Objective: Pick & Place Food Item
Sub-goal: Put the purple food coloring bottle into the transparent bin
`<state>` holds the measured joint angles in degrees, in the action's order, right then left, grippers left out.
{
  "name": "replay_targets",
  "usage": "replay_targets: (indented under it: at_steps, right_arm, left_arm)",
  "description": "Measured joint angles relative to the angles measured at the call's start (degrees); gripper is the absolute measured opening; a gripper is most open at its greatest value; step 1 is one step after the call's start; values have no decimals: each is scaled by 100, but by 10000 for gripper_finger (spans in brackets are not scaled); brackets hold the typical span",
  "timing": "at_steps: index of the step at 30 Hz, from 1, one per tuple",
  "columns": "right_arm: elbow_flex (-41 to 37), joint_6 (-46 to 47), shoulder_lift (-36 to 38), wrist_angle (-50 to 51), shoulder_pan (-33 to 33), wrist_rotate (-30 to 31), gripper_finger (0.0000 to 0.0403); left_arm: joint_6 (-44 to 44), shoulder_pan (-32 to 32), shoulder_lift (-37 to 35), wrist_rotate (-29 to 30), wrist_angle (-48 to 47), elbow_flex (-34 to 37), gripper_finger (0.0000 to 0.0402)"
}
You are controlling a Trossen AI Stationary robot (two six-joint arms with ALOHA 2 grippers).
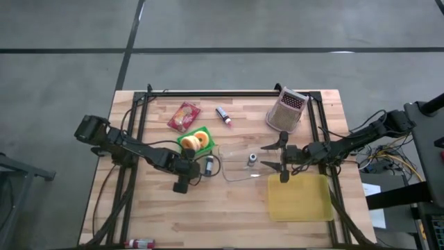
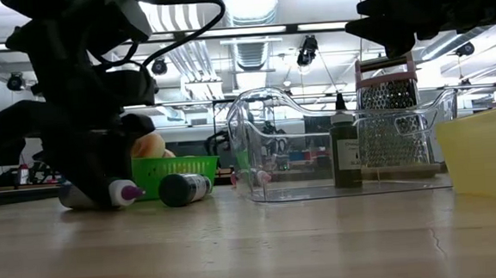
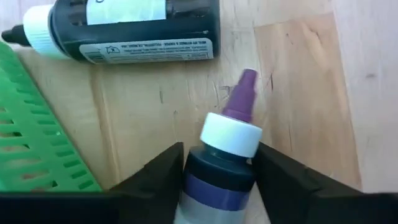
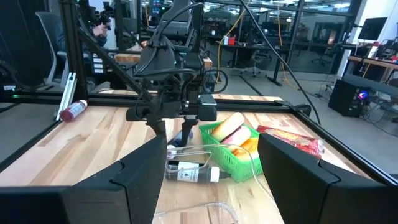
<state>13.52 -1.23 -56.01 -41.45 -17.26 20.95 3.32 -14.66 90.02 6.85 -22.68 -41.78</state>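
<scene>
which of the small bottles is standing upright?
The dark bottle inside the clear plastic container. The purple-tipped bottle between the left gripper's fingers and the white-capped black bottle beside it lie flat.

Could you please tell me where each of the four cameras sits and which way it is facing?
High view: above the table, looking straight down; both arms, left end effector, right end effector.
Low view: at tabletop height, looking level across the table; arms enter from above.
Left wrist view: on the left arm, looking down past its fingers flanking a purple-tipped bottle.
Right wrist view: on the right arm, facing the left arm across the table; its open fingers show.
Shared: the green basket appears in all four.
</scene>
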Motion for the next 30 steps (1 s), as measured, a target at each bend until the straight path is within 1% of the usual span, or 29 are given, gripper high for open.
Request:
replay_targets:
  at_steps: [2,3,8,13,22,30]
  right_arm:
    - [0,0,0,0,0,0,247]
    - [0,-2,0,0,0,0,247]
    - [0,0,0,0,0,2,247]
    - [0,0,0,1,0,1,247]
    - [0,2,0,4,0,2,247]
    - [0,2,0,39,0,1,247]
  left_arm:
    - [68,0,-2,0,0,0,141]
    - [103,-4,-2,1,1,0,131]
    - [122,-2,-2,2,61,0,131]
    - [124,-2,-2,0,334,-2,131]
    - [121,-14,-2,0,640,-269,131]
    - [-137,-26,-7,2,908,-403,131]
